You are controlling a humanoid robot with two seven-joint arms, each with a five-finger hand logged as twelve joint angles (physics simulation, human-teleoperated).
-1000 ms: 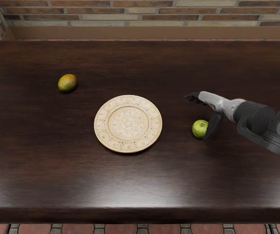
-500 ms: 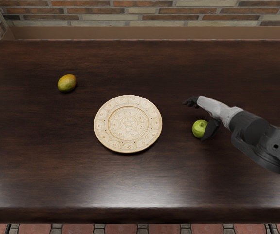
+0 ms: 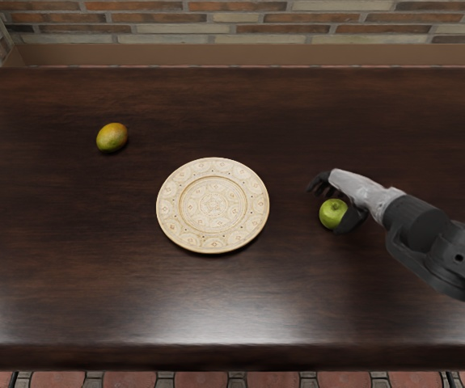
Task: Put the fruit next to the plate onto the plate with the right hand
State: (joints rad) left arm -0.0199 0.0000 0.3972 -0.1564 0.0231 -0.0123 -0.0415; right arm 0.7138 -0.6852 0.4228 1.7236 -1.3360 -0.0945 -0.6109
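Note:
A small green apple [image 3: 332, 213] rests on the dark table just right of the cream patterned plate [image 3: 213, 204]. My right hand [image 3: 335, 196] comes in from the right edge and cups the apple. Its dark fingers [image 3: 320, 185] arch over the apple's far side. The thumb [image 3: 352, 221] lies against its right side. The fingers are curling but not clamped tight, and the apple still sits on the table. A second fruit, a green-orange mango [image 3: 112, 137], lies far off to the plate's upper left. The left arm is out of view.
The dark wooden table [image 3: 232, 307] is wide, with a brick wall behind its far edge. My bulky right forearm [image 3: 434, 242] hangs over the right side of the table.
My right hand has dropped lower and shifted slightly right. Its fingers have curled in from a spread pose and closed the gap around the apple. The apple, plate and mango have not moved.

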